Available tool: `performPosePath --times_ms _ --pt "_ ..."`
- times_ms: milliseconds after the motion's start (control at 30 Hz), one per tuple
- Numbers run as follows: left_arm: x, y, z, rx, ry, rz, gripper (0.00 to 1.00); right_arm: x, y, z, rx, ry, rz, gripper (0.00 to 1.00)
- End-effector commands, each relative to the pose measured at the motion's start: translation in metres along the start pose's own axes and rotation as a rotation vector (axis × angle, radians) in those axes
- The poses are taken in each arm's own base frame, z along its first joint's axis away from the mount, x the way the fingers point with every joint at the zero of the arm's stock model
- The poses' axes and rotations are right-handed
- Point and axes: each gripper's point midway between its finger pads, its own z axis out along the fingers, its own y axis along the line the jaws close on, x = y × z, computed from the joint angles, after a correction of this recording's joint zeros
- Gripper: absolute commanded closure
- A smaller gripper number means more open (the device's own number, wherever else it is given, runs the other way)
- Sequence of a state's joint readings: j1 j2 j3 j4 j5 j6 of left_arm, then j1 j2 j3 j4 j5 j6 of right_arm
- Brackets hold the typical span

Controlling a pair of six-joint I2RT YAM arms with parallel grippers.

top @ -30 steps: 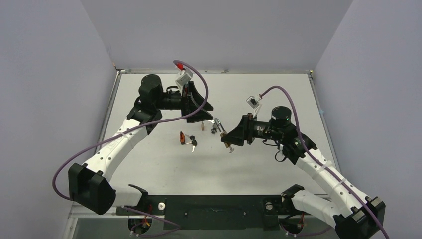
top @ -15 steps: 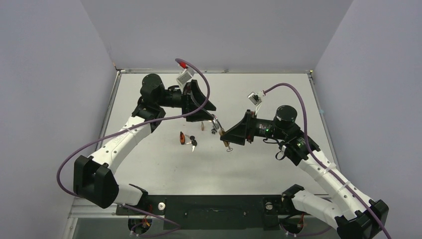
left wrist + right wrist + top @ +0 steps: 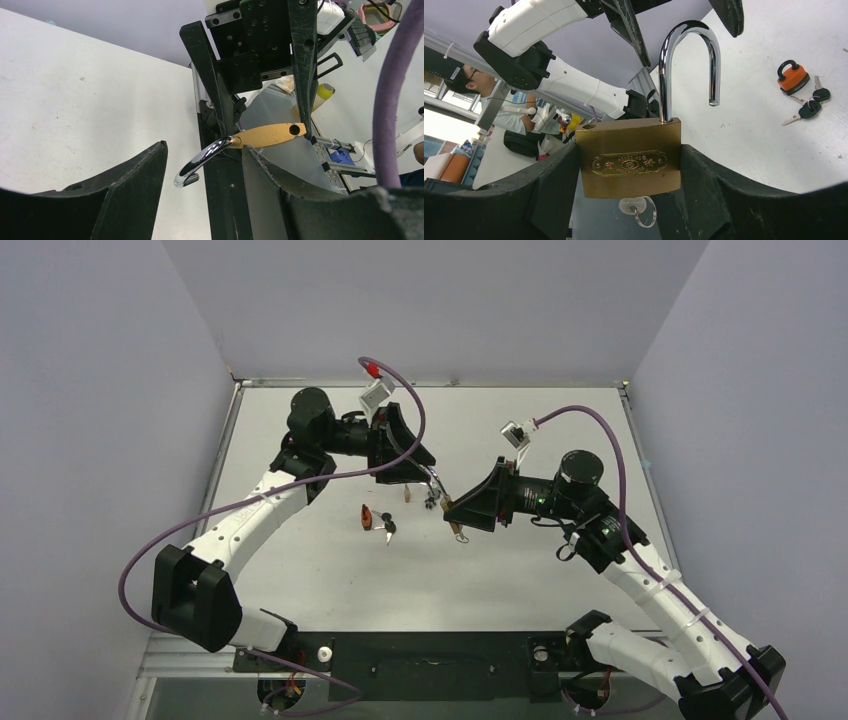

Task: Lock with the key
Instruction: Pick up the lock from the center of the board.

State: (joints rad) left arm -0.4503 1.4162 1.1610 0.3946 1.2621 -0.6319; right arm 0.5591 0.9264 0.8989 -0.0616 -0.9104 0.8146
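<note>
My right gripper is shut on the brass body of the lock and holds it above the table. Its silver shackle stands open, with the free end out of the body. A silver key with a ring sits in the keyhole underneath. My left gripper is open, and the shackle's curved end lies between its fingers, nearer the left one. In the top view the lock hangs between the left gripper and the right gripper.
A small orange-red padlock and black-headed keys lie on the table left of the grippers, also in the right wrist view. A tiny brown piece lies under the left gripper.
Both arms have shifted slightly. The right gripper has raised the lock, so the shackle now sits between the left gripper's open fingers. The right gripper keeps its hold on the lock.
</note>
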Motion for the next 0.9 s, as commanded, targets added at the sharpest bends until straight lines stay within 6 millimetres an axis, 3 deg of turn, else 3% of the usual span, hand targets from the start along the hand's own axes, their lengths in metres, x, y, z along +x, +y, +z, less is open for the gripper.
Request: performPosePath --times_ms 0,400,633,767,800,867 --pt "-0.005 -0.017 0.0 0.039 0.001 0.063 0.47 -0.032 0.045 -0.005 -0.11 -0.086 -0.16 0.93" --pt "-0.001 -0.02 0.002 0.039 0.005 0.047 0.62 -0.033 0.042 -0.005 -0.101 -0.085 -0.175 0.94" --pt "-0.001 -0.021 0.003 0.037 0.005 0.038 0.72 -0.03 0.03 -0.002 -0.069 -0.07 -0.172 0.95" --pt "0.0 -0.022 0.004 0.033 0.006 0.03 0.88 -0.028 0.02 0.0 -0.024 -0.058 -0.171 0.95" --pt "-0.001 -0.021 0.005 0.028 0.003 0.027 0.98 -0.026 0.016 -0.001 -0.005 -0.052 -0.167 0.95" --pt "0.001 -0.02 0.008 0.018 0.007 0.018 1.0 -0.025 0.006 -0.001 0.047 -0.047 -0.176 0.92"
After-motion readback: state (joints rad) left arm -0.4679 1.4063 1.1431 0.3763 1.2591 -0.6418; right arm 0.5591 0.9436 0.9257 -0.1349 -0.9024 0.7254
